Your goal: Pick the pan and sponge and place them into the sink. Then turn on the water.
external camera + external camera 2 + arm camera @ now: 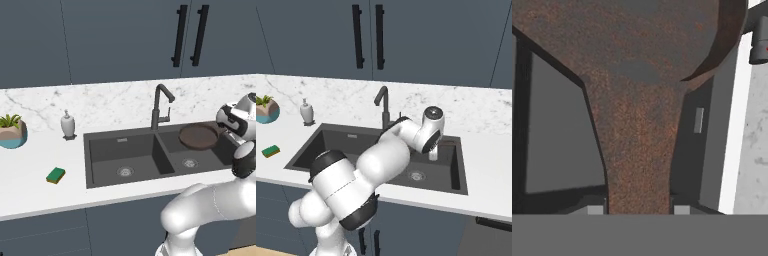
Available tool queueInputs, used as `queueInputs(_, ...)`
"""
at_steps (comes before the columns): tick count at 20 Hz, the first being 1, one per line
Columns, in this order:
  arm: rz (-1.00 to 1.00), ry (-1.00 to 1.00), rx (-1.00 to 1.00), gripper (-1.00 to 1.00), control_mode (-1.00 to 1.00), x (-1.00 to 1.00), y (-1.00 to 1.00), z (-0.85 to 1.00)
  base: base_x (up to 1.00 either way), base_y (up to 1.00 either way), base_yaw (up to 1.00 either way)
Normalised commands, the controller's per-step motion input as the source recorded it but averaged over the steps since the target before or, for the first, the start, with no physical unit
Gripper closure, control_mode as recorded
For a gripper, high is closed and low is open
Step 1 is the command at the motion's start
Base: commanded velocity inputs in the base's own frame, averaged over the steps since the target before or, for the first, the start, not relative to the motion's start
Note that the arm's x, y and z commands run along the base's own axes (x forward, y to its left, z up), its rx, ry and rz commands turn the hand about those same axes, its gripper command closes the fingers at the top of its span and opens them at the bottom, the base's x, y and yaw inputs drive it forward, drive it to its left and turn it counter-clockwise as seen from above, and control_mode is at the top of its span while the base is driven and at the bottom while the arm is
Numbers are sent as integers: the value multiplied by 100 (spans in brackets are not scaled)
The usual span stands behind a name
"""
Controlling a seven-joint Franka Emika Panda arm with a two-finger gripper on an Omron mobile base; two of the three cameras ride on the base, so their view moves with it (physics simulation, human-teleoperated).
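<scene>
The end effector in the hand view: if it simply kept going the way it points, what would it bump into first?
Nothing new: the end effector is already shut on the pan by its handle. Beyond the pan lies the sink basin, probably next, though depth is hard to judge.

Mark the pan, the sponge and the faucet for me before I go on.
pan [198, 136], left base view, on its round brown inner face, above the right basin.
sponge [56, 175], left base view, on its green top, on the counter left of the sink.
faucet [159, 102], left base view, on its upright dark neck.

Rusty, rough brown pan; matt dark grey sink; veined marble counter.
</scene>
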Motion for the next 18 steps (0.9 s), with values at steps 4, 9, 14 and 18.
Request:
queueInputs(4,2,5,-1,100,-100,26,21,-26,0,0,0)
queueInputs(9,0,13,-5,100,-100,16,15,-18,0,0,0)
queueInputs(14,0,15,-5,100,-100,8,16,-43,0,0,0)
queueInputs(18,0,8,-2,100,-100,2,15,-40,0,0,0)
